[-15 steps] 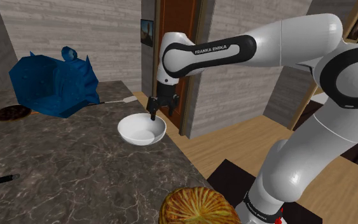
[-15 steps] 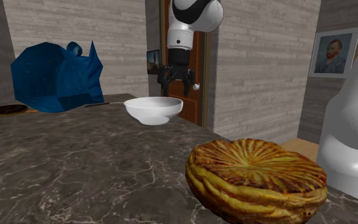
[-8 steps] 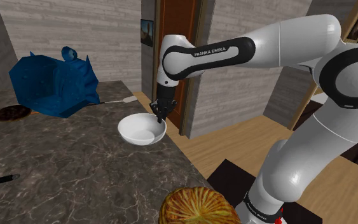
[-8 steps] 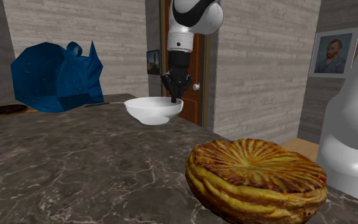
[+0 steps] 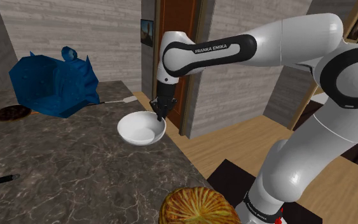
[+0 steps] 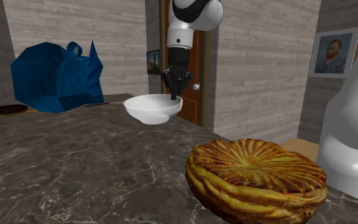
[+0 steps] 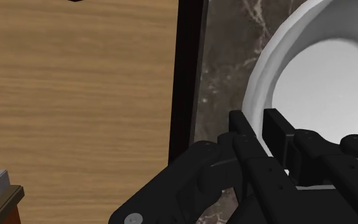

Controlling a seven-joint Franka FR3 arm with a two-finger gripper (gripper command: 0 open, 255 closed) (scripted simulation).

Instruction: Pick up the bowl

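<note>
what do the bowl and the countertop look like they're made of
Bowl: plain white, with a smooth, softly shaded surface and no pattern. It could be glazed ceramic or plastic; the look leaves that open.
Countertop: dark grey-brown stone, likely marble judging by the pale veins running through it, with a faint polished sheen.

the bowl (image 5: 141,129) is showing plain white, the gripper (image 5: 159,118) black, the counter (image 5: 75,165) dark grey with pale veins, the pie (image 6: 257,175) golden-brown with ridges.
</note>
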